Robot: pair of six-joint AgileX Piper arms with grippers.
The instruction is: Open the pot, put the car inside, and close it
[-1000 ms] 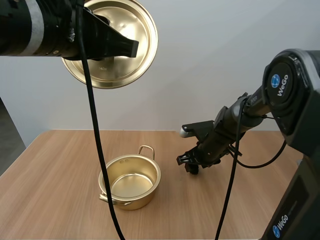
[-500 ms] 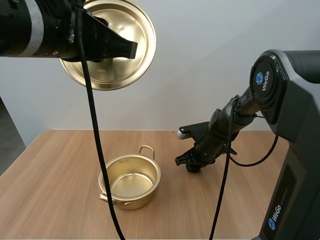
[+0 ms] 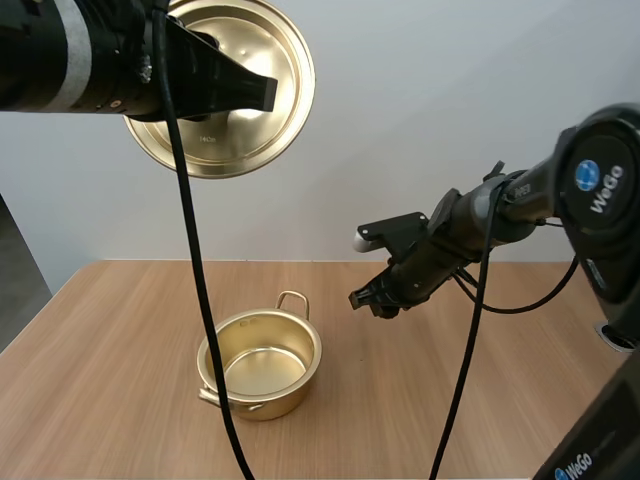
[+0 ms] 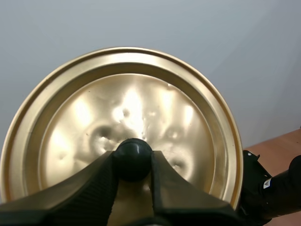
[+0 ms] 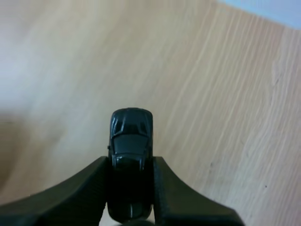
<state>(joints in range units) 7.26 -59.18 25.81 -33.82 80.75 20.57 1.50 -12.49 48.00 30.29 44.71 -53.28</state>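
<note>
– What did the left gripper have?
– Its fingers pinched the black knob of the gold lid, held high above the table.
– The pot?
– It stood open on the table.
– And the car?
– It was clamped between the right gripper's fingers, off the table, beyond and right of the pot, apart from it.

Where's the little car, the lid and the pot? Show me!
car (image 5: 130, 139): right wrist view, on its roof.
lid (image 4: 136, 103): left wrist view, on its shiny top face above the knob.
pot (image 3: 275, 405): high view, on its front outer wall.
</note>
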